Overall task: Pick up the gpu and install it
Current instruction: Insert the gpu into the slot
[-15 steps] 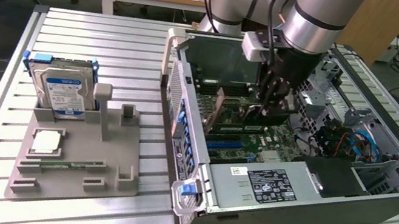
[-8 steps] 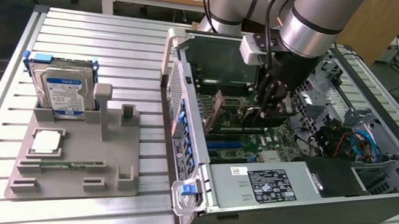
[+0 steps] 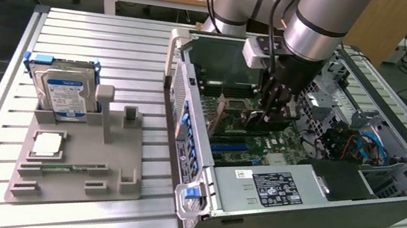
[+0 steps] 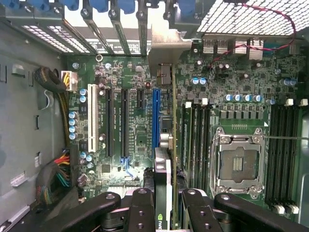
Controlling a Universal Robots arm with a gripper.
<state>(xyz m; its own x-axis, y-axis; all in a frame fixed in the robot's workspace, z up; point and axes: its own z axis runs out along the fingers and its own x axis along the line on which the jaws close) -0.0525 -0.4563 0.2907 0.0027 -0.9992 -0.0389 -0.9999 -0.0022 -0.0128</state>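
Ribbed metal desk carries an open computer case lying on its side, with bare slats between it and the grey fixture tray. Inside the case, the tool clamps the gpu edge-on over the motherboard. The card's long edge runs close alongside the blue slot, and its silver bracket sits by the rear slot covers. Memory slots crowd the other flank.
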